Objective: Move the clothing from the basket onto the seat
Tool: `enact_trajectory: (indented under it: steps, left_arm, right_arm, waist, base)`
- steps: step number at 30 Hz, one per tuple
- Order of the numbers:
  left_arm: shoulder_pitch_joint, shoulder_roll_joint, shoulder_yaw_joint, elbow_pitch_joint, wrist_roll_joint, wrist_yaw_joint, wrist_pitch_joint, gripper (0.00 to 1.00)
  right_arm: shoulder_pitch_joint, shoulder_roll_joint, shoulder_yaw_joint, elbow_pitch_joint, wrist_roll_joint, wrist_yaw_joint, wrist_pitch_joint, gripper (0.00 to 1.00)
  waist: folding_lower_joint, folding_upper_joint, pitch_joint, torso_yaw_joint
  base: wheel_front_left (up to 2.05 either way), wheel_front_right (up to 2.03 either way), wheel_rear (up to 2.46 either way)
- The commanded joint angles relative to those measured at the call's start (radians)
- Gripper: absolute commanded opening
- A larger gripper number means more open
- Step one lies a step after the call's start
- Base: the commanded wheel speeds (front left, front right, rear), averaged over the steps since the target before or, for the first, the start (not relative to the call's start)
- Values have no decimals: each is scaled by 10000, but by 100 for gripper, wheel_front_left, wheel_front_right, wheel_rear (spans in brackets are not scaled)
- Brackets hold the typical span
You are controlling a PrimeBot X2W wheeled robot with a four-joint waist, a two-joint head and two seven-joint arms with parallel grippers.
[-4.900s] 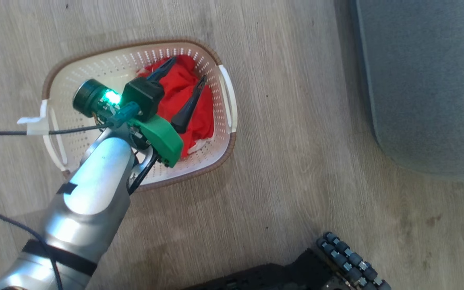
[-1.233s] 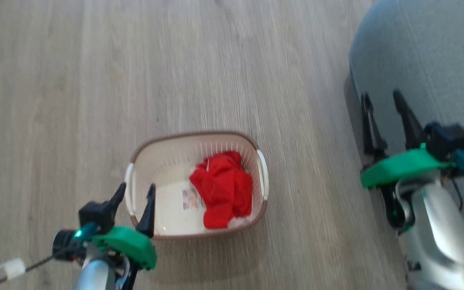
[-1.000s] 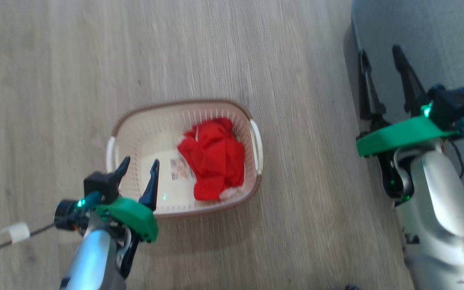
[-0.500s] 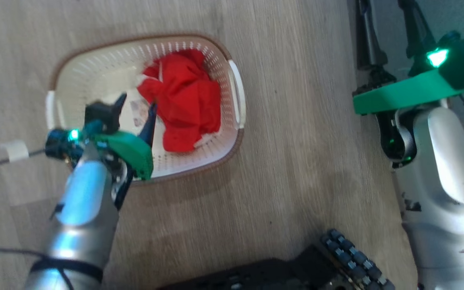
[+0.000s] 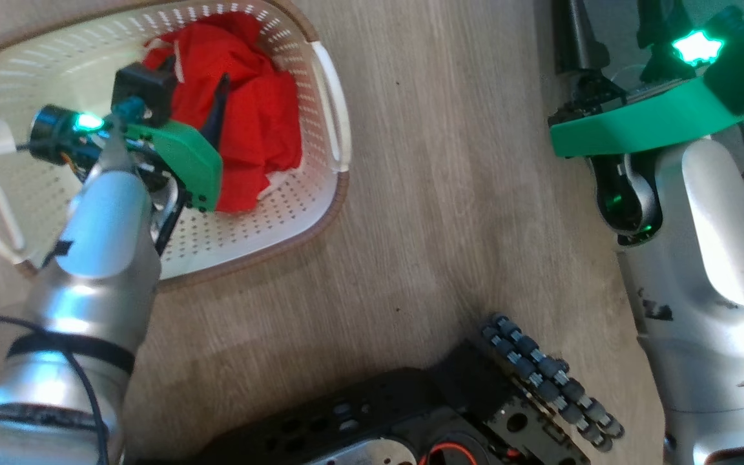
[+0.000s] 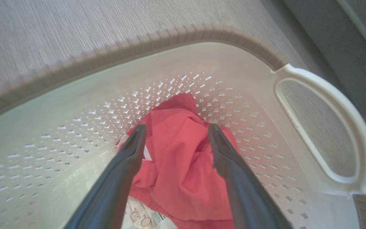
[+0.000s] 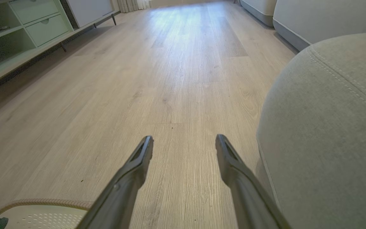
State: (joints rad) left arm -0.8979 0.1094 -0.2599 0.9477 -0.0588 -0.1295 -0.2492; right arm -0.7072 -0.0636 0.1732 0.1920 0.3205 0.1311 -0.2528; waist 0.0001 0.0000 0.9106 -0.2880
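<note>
The clothing (image 5: 249,123), a crumpled heap of bright red fabric with a sliver of white at its edge, lies inside the basket (image 5: 268,219) against the end nearest the seat (image 7: 329,127) — none of it on the grey cushion. A corner of a paper label (image 6: 141,218) shows on the basket floor beside the heap. The left gripper (image 6: 176,128) reaches down into the basket with its jaws spread wide, one dark finger on either side of the top of the red pile; whether the tips touch the cloth cannot be told. The right gripper (image 7: 184,138), jaws likewise parted and holding nothing, hangs over the wood floor (image 5: 443,194) just beside the seat's rounded corner. A low cabinet (image 7: 17,28) runs along the left side of the room.
</note>
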Motion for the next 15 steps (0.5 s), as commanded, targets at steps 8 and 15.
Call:
enact_trajectory:
  steps: [8, 15]
  left_arm:
    - [-847, 379, -120, 1792, 208, 32, -126, 100]
    - [-1183, 192, -397, 2777, 290, 35, 2, 100]
  right_arm:
    - [123, 133, 233, -503, 137, -4, -90, 100]
    - [378, 133, 116, -628, -25, -4, -90, 100]
  waist:
    - [-1, 0, 640, -531]
    - [-1, 0, 760, -532]
  base:
    - [0, 0, 0]
    - [0, 0, 0]
